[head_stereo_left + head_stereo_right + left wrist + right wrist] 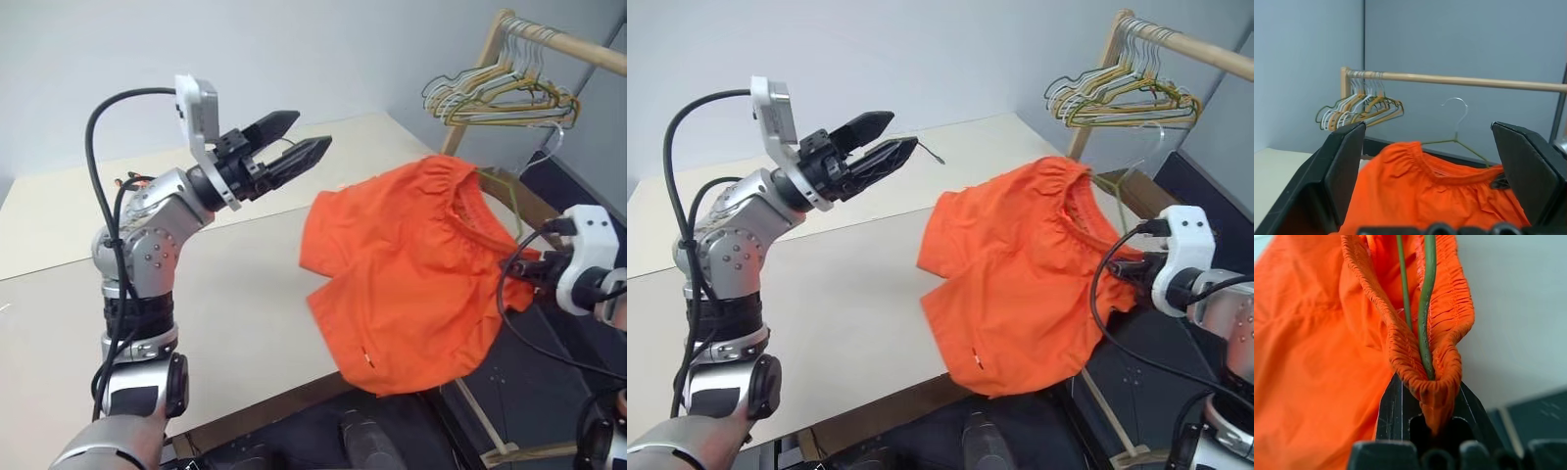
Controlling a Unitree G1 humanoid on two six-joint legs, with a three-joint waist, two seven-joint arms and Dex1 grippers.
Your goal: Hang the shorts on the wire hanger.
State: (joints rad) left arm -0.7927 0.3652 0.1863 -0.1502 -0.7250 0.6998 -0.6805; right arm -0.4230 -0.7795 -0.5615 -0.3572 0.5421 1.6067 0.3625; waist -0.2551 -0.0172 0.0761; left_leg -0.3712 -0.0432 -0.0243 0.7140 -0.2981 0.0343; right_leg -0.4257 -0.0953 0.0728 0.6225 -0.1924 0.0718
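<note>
Over the left half of the pale table (245, 294) the left gripper (291, 141) hangs raised in the air with its two black fingers spread wide and nothing between them, pointing across toward the bright orange shorts (411, 274). To its right, the shorts droop in a loose sheet over the table's far right corner and past its edge, the gathered elastic waistband uppermost. A thin greenish-grey wire hanger (1457, 128) sits inside the waistband, its small curved hook standing free above the cloth in the left wrist view. Behind it, a wooden rail (563, 41) carries a bunch of yellow, green and white hangers (500, 98). Farthest right, the right gripper (1425, 423) is pinched shut on a fold of the waistband, with the hanger's wire running down into that same fold just above the fingertips.

Judging from this, most of the garment's weight rests on the table, and that single pinch only holds the waistband up. If the fold slips out, the shorts could slide off the wire and drop past the table edge. The hanger itself looks unsupported apart from the cloth, so a tug or tilt might let it twist out of the waistband
</note>
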